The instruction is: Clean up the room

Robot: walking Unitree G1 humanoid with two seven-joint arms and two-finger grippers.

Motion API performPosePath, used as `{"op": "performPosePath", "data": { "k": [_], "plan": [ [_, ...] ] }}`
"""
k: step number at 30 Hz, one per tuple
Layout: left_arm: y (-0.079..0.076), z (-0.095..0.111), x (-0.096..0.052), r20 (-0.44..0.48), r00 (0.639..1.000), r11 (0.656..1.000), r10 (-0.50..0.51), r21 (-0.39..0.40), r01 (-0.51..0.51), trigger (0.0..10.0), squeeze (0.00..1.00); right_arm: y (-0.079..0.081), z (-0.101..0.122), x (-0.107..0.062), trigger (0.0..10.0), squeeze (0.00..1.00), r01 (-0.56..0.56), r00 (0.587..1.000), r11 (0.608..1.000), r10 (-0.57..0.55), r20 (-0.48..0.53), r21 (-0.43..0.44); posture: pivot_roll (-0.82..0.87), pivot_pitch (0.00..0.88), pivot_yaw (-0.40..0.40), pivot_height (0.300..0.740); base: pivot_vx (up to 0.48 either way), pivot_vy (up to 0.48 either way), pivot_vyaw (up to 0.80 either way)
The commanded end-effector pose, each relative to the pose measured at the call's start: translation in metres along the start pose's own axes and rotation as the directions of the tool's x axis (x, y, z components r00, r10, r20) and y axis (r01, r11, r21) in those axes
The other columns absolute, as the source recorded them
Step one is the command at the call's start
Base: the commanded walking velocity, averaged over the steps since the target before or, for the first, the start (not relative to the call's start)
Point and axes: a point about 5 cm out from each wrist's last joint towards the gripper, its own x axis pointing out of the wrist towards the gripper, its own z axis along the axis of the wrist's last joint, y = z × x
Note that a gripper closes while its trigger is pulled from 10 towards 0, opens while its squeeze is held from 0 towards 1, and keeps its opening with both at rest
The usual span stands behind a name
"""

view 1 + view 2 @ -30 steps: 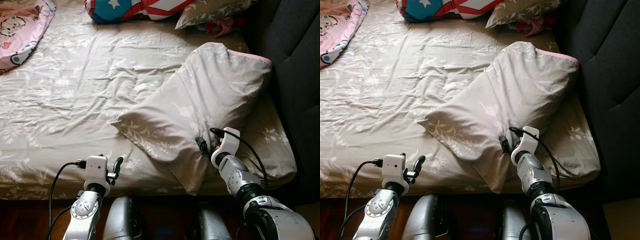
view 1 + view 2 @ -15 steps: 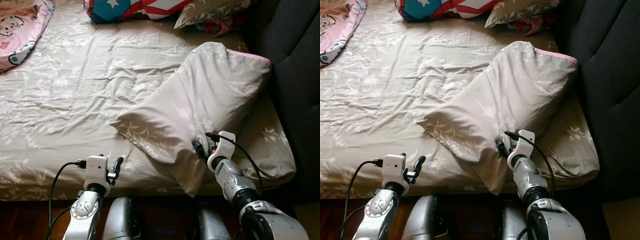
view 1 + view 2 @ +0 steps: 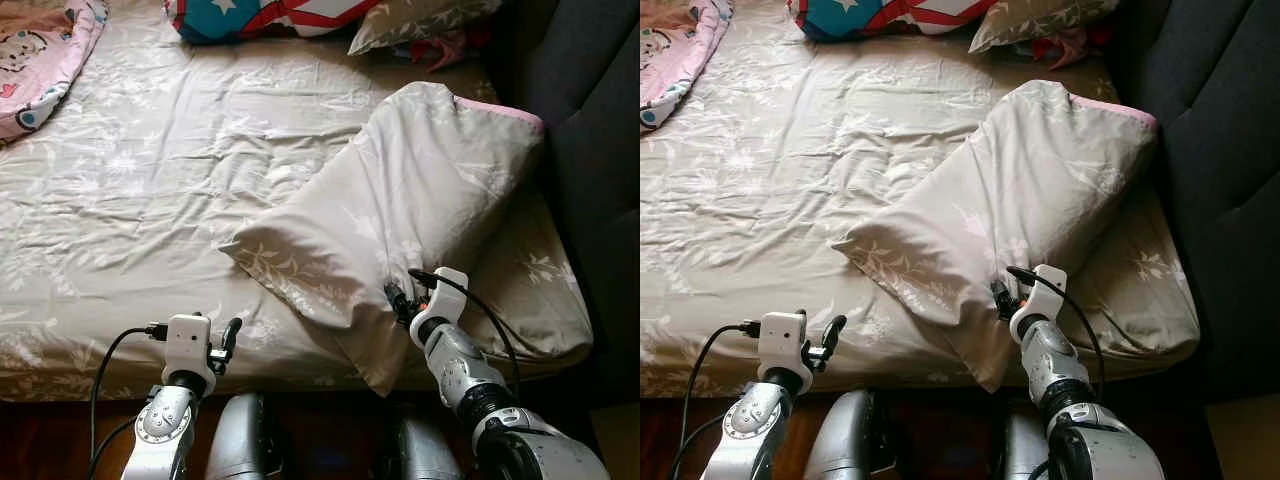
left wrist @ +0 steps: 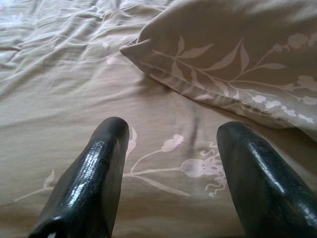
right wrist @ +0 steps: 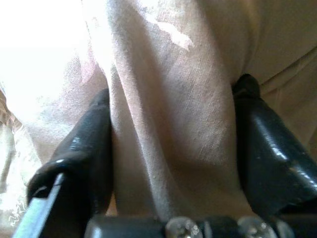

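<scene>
Lying diagonally at the bed's [image 3: 120,200] right side, the grey leaf-printed fabric pillow [image 3: 400,210] reaches its near edge, where the right tool [image 5: 171,148] has fabric bunched between its open fingers. The left tool [image 4: 171,183] hovers at the near edge, fingers apart. No writing is legible.

Bed [image 3: 150,200]: rumpled beige sheet with pale floral print, set against a dark padded headboard [image 3: 590,120]. Lying on it: one large pillow [image 3: 400,210] in matching fabric, angled across the right side; a second pillow [image 3: 420,20] at the far edge; a red-white-and-blue cushion [image 3: 260,15]; a pink cartoon-print blanket [image 3: 40,60] at the far left corner.
</scene>
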Motion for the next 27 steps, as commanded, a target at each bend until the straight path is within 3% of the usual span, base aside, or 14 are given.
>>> {"op": "performPosePath", "data": {
  "k": [1, 12, 27],
  "plan": [
    [0.003, -0.001, -0.003, -0.008, 1.0, 1.0, 0.008, 0.004, -0.008, 10.0, 0.0, 0.003, -0.056, -0.01, 0.0, 0.0, -0.003, 0.98, 0.999, 0.012, -0.2, 0.044, 0.04, 0.264, 0.046, 0.625, 0.0, 0.0, 0.0],
    [0.001, -0.002, -0.002, -0.011, 1.0, 1.0, 0.006, -0.003, -0.006, 10.0, 0.0, 0.003, -0.059, -0.011, 0.0, 0.0, -0.009, 0.98, 0.999, 0.019, -0.2, 0.051, 0.01, 0.247, 0.038, 0.625, 0.0, 0.0, 0.0],
    [-0.009, -0.005, 0.002, -0.017, 1.0, 1.0, -0.016, -0.02, 0.016, 10.0, 0.0, -0.014, -0.054, -0.015, 0.0, 0.0, 0.008, 0.99, 0.999, -0.001, -0.143, 0.053, -0.03, 0.227, 0.025, 0.625, 0.0, 0.0, 0.0]
  ]
}}
